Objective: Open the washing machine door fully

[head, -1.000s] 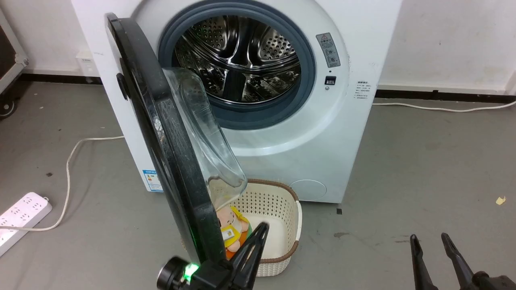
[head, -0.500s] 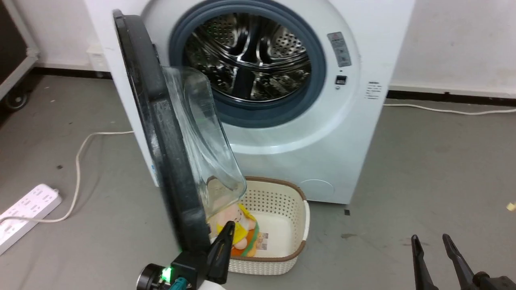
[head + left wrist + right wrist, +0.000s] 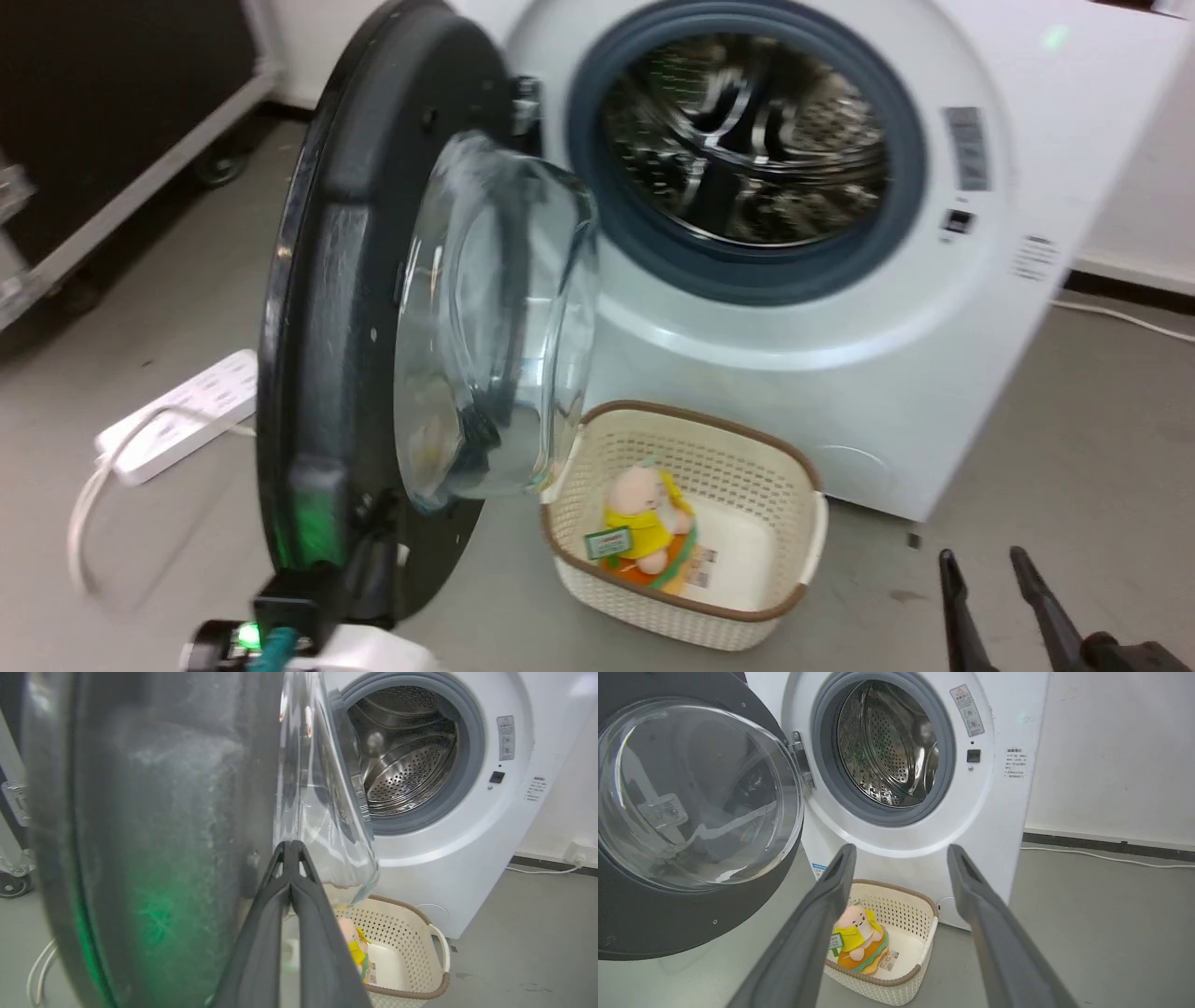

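Observation:
The washing machine door hangs wide open to the left of the white washing machine, its black inner face and clear glass bowl turned towards me. The steel drum is in plain sight. In the left wrist view my left gripper is shut, its tips together against the door's inner side beside the glass bowl. Its wrist, with a green light, sits below the door's bottom edge. My right gripper is open and holds nothing, low at the right, well away from the door.
A cream perforated basket holding a plush toy stands on the floor before the machine. A white power strip and its cable lie left of the door. A dark wheeled case stands at the far left.
The door has swung further open, from nearly edge-on to showing its inner face. My left gripper has gone left with it. The head camera has also turned, shifting the whole picture.

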`<state>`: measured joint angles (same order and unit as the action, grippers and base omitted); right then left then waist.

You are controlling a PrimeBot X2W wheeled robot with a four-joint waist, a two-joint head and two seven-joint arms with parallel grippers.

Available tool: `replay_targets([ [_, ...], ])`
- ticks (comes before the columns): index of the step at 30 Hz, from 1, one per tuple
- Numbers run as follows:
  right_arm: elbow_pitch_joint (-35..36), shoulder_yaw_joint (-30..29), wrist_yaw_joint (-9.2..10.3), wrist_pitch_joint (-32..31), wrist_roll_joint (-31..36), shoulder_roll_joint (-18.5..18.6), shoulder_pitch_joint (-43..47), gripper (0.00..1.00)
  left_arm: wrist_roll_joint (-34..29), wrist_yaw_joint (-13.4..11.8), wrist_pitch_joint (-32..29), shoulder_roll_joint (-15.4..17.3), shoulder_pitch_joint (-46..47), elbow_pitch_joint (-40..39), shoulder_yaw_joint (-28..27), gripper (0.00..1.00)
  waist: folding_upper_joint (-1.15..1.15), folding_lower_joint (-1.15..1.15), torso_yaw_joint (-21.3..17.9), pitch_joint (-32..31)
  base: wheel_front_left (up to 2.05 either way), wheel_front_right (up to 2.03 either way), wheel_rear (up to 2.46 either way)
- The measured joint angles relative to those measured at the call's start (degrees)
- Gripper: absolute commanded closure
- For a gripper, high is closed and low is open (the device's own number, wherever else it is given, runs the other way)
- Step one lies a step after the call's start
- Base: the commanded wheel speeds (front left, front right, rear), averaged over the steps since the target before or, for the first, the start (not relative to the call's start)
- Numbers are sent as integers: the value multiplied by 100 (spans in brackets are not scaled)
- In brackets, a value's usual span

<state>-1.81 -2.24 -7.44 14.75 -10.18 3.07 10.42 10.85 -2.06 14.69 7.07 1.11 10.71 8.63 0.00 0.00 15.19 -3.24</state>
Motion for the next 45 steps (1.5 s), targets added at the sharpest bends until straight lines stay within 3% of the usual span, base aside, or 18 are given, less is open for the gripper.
replay_targets([
  [6, -22, 171, 0, 0, 26, -1, -5, 0, 145, -26, 0, 240, 2, 40, -422, 100, 0, 0, 454, 39, 0, 0, 0],
  [10, -15, 267, 0, 0, 146, -2, -33, 0, 221, 23, 0, 441, 21, 77, -665, 100, 0, 0, 539, 213, 0, 0, 0],
  [25, 104, 249, 0, 0, 679, -2, -778, 0, 659, 407, 7, 928, 1488, 799, -1773, 100, 0, 2, 252, 1700, 0, 0, 0],
  [32, 156, 235, 0, 0, 957, -4, -893, 0, 751, 478, 5, 1443, 2288, 1583, -2635, 100, 0, 2, 109, 2340, 0, 0, 0],
  [38, 183, 215, 0, 0, 973, -9, -979, 0, 705, 589, 5, 1769, 2686, 2091, -3166, 100, 0, 2, -12, 2578, 0, 0, 0],
  [45, 129, 181, 0, -1, 957, -9, -978, 0, 403, 734, 5, 1694, 2737, 2174, -3345, 100, 0, 0, -39, 2433, 0, 0, 0],
])
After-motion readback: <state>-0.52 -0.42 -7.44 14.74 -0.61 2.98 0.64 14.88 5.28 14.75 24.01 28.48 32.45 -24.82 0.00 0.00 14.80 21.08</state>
